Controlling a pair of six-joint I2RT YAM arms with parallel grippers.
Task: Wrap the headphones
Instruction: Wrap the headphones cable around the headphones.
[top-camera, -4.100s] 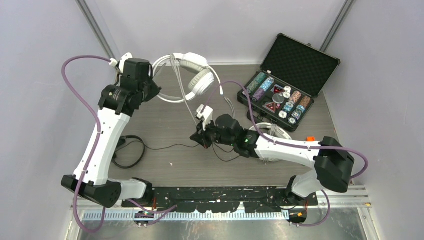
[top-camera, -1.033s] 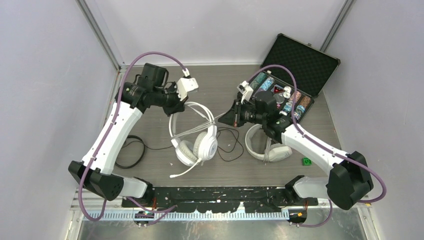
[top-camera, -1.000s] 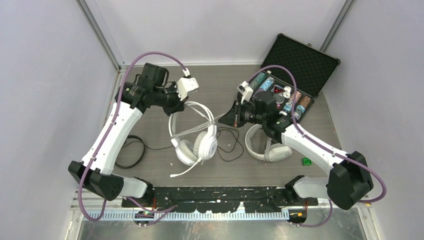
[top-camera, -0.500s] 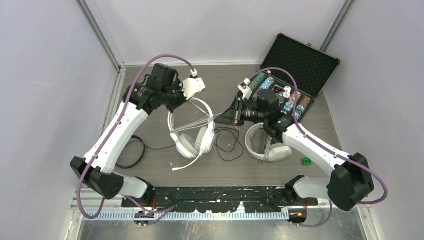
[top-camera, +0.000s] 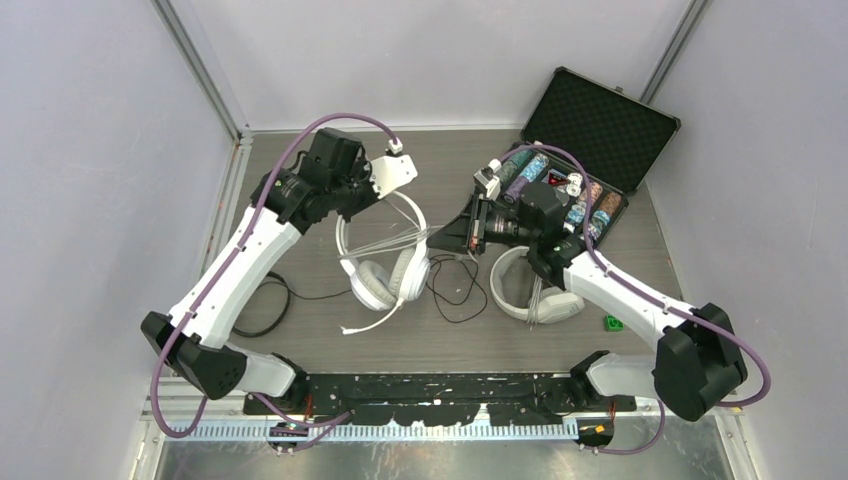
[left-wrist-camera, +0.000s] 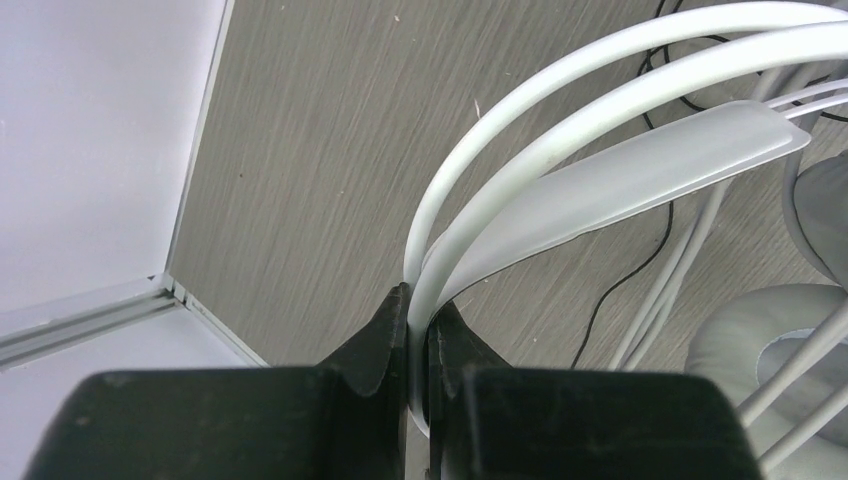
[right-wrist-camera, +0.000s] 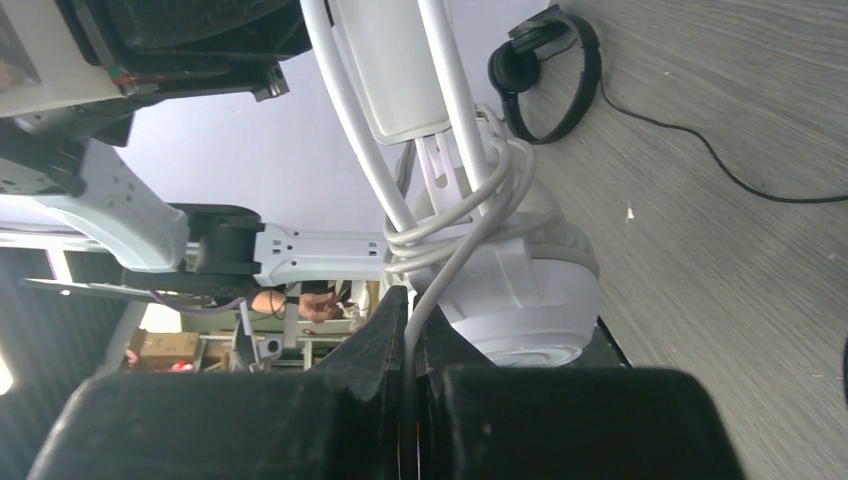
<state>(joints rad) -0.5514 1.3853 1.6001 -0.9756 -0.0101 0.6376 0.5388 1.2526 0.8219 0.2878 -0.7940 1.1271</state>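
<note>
Wrapping in progress: white headset (top-camera: 375, 283) held by both tools over the bench (top-camera: 330, 340).
Nearest, a black headset (right-wrist-camera: 512, 68) is seen at the left; a second white headset (top-camera: 558, 303) lies under the right arm, beside a green block (top-camera: 611, 321). Mid-bench, the headband is clamped by the left tool (left-wrist-camera: 417, 325); its thin cable (right-wrist-camera: 468, 248), looped above one cup, is pinched by the right tool (right-wrist-camera: 408, 325). Farthest, an open chip case (top-camera: 600, 125) is set.

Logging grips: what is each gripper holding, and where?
Left gripper pinches the white headset by its headband; right gripper pinches its white cable.
</note>
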